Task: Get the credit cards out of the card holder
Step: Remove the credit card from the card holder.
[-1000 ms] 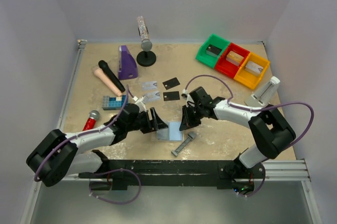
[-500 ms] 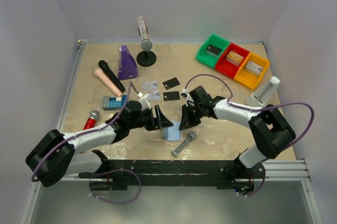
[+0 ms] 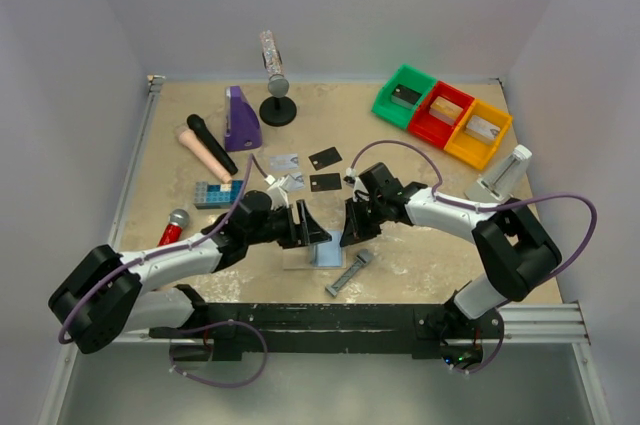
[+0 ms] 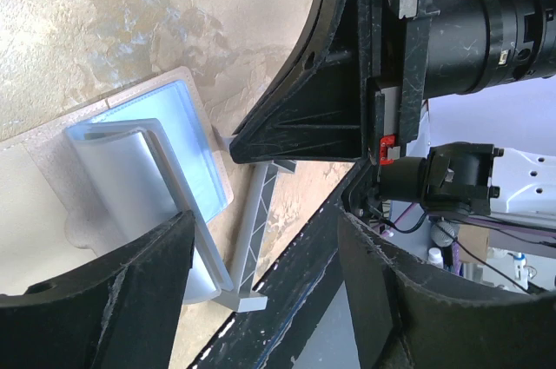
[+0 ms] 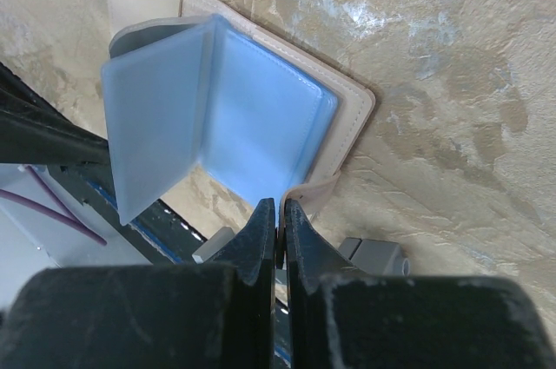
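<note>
Lying open on the table [image 3: 440, 245] near the front edge, the card holder [image 3: 318, 252] has its curled tan edge pinched in the tightly closed right gripper [image 5: 280, 206] — the left gripper [image 4: 265, 234] gapes wide beside its blue-grey panels, holding nothing.

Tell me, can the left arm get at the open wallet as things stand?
Probably yes: the left gripper hangs open right by the wallet, nothing between them; the right gripper sits at its other edge.
</note>
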`<action>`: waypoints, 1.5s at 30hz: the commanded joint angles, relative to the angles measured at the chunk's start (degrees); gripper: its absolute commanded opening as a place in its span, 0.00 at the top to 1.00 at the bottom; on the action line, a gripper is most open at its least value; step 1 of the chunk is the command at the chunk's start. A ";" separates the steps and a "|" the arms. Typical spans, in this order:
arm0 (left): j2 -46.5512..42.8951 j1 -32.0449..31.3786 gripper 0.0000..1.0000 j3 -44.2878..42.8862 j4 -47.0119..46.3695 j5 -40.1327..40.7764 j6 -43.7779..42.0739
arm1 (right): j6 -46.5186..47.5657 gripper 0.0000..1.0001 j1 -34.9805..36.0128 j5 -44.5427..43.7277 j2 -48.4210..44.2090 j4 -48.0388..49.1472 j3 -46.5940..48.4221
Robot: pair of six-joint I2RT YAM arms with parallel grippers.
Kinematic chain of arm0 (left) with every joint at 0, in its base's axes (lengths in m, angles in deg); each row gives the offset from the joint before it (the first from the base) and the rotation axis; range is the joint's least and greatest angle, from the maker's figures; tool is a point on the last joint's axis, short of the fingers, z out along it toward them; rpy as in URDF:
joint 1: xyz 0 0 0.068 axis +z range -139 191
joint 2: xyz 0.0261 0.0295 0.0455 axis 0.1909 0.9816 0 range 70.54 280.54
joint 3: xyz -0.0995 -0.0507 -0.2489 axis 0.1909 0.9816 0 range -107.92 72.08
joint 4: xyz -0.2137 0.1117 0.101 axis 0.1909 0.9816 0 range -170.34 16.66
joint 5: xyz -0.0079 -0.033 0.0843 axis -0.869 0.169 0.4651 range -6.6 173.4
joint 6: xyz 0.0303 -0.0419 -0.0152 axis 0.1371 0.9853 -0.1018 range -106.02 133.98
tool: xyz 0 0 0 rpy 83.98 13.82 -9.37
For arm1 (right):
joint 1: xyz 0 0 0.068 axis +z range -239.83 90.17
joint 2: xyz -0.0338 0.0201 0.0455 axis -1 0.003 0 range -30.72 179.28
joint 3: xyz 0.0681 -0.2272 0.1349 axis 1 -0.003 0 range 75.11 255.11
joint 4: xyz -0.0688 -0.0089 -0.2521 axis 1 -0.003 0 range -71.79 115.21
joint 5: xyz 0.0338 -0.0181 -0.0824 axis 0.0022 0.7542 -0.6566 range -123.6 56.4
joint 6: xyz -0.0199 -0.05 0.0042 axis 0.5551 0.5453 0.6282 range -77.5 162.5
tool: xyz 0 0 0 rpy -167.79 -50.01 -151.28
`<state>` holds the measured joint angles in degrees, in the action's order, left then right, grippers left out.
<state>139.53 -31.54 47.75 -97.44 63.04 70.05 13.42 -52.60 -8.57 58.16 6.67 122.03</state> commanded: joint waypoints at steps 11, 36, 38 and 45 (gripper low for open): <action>3.87 -2.46 0.29 -5.11 -1.36 0.05 -1.76 | 0.52 1.00 0.38 0.19 -0.64 0.26 1.07; -8.07 -12.38 0.02 -0.10 15.69 25.79 -15.81 | 1.48 1.00 0.38 -0.08 -2.93 -0.44 0.46; -9.92 -13.70 0.00 0.78 15.52 30.27 -17.83 | 1.48 1.00 0.38 -0.08 -2.75 -0.61 0.72; -8.71 -18.79 0.00 1.05 15.69 40.55 -25.04 | 1.31 1.00 0.47 -0.08 -2.92 -1.14 1.25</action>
<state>129.56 -47.39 49.12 -82.14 93.94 51.21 14.05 -52.36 -8.57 56.52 5.90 122.03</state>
